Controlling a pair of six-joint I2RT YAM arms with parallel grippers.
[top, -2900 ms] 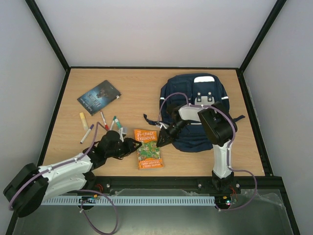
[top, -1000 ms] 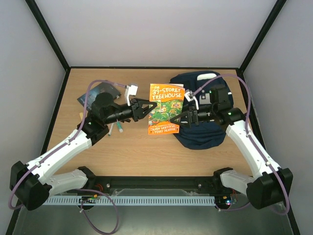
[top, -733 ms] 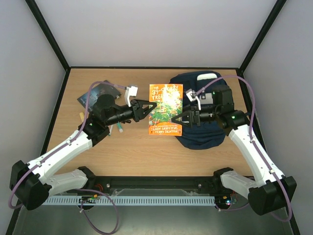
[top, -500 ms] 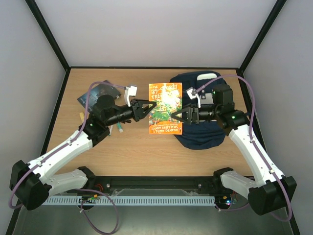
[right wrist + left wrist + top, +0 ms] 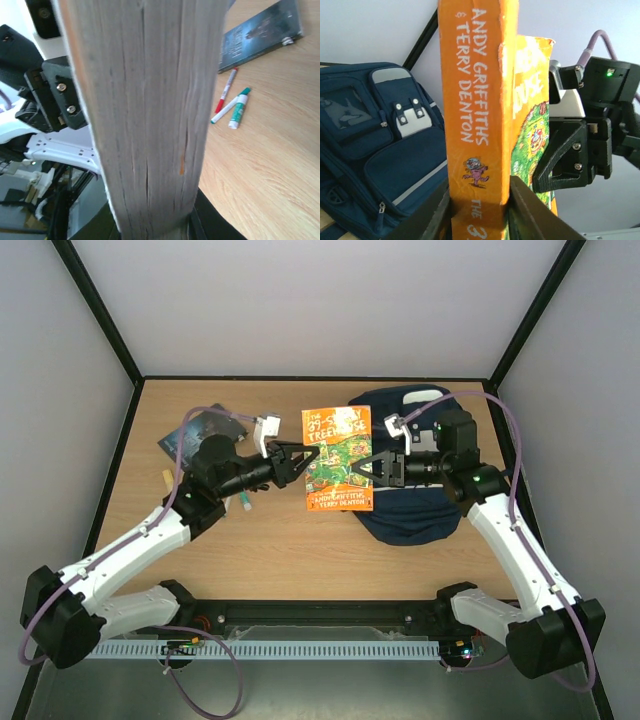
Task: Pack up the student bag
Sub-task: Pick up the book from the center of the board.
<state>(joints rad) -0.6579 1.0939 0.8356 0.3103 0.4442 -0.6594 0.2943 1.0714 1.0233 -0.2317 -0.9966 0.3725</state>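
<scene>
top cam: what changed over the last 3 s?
The left gripper lifted the orange book off the table and holds it upright in the air by the student bag. The right gripper rose too, holding the book's page edge. Bag, dark book and pens stayed put.

— What fills the middle?
— An orange book (image 5: 477, 100), upright, spine towards us, "Andy Griffiths & Terry Denton" in white down it. The left pincer (image 5: 479, 212) clamps it low down, one dark finger (image 5: 432, 217) on each side of the spine.
— And to the right?
— The right pincer (image 5: 555, 162), black, with a green light (image 5: 609, 73) lit on its body. Its one visible finger lies against the front cover. A purple cable (image 5: 597, 42) curves above it.
— The left side?
— The student bag (image 5: 375, 150): navy, with a grey buckle patch (image 5: 410, 117) and a white stripe (image 5: 417, 182), resting on a sliver of wooden desk (image 5: 326, 220).
</scene>
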